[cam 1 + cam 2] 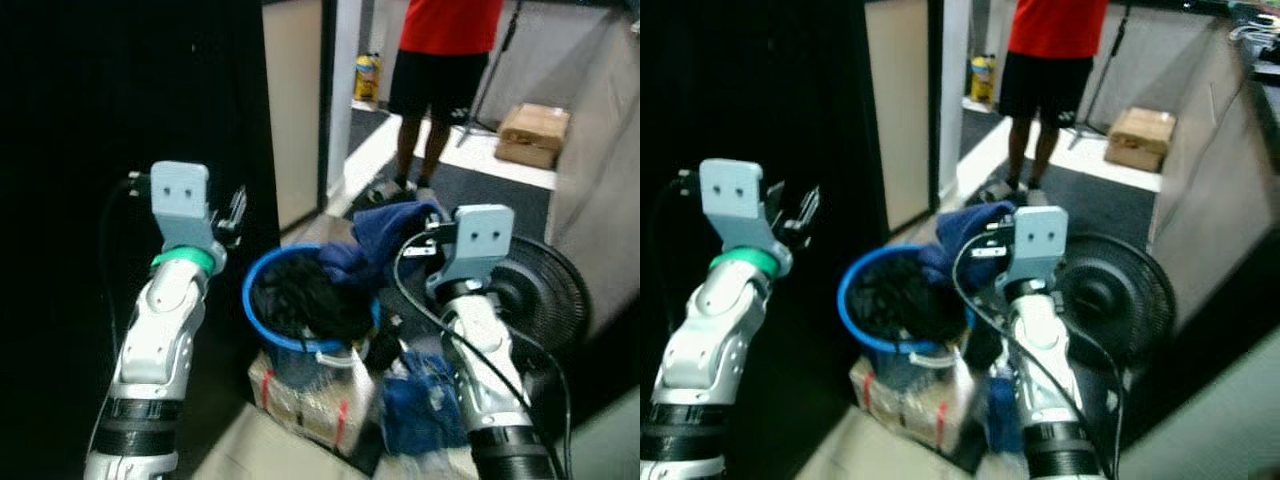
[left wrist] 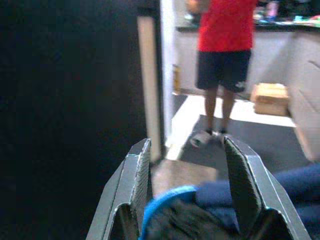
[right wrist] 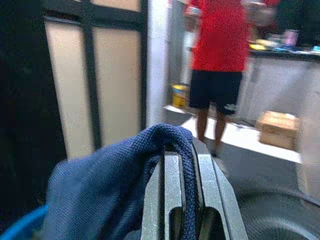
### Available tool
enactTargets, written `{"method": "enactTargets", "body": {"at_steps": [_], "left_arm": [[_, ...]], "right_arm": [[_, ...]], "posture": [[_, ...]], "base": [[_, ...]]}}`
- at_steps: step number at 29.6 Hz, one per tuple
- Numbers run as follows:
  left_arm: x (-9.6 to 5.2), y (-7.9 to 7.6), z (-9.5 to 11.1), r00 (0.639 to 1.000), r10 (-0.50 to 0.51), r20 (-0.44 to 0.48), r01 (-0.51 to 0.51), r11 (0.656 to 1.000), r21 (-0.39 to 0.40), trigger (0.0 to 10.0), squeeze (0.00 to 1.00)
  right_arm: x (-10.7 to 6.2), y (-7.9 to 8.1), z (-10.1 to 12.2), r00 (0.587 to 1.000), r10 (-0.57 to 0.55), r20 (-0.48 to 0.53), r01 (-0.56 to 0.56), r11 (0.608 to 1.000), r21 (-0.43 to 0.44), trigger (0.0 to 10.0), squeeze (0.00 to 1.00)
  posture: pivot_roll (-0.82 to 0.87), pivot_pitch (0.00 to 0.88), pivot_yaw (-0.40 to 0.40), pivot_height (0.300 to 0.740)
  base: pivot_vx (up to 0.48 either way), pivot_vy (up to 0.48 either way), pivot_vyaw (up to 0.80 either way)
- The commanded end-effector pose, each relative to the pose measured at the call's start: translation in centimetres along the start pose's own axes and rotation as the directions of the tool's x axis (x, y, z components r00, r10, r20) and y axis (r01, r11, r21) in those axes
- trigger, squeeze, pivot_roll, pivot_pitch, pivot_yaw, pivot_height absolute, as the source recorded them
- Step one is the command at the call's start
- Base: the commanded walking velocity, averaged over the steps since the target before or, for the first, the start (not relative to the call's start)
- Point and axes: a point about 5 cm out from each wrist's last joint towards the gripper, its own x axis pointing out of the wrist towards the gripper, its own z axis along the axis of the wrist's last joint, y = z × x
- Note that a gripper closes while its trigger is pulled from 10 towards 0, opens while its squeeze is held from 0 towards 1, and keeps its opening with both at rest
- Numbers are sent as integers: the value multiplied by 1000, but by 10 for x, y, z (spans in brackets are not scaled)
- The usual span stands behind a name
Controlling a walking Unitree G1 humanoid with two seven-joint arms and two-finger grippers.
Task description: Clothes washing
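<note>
The right tool (image 3: 180, 200) is clamped on a fold of navy blue woven cloth (image 1: 385, 235), held up just above the far rim of a round blue plastic bucket (image 1: 262, 325) filled with dark laundry (image 1: 305, 300). The left tool (image 2: 187, 200) hovers beside the bucket's left rim with its fingers apart. The bucket sits on a plastic-wrapped box (image 1: 310, 400). A black round fan (image 1: 545, 290) stands to the right, and a person in a red shirt (image 1: 445, 30) stands beyond.
</note>
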Motion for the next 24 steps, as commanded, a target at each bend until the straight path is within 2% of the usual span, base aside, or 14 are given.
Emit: {"method": "enactTargets", "body": {"at_steps": [1, 4, 24], "left_arm": [[-2, 5, -5, 1000, 15, -16, -15, 1000, -2, 10000, 0], [-2, 5, -5, 1000, 15, -17, -15, 1000, -4, 10000, 0], [-3, 4, -7, 1000, 5, -25, -5, 1000, -2, 10000, 0]], "right_arm": [[-1, 2, 0, 1000, -3, 7, 3, 1000, 18, 10000, 0], [-1, 1, 0, 1000, -7, 4, 7, 1000, 21, 10000, 0], [0, 1, -1, 1000, -8, -5, 8, 999, 46, 10000, 0]], "posture": [[46, 0, 53, 740], [45, 0, 53, 740], [49, 0, 56, 740]], "base": [[0, 0, 0], [0, 0, 0], [0, 0, -800]]}}
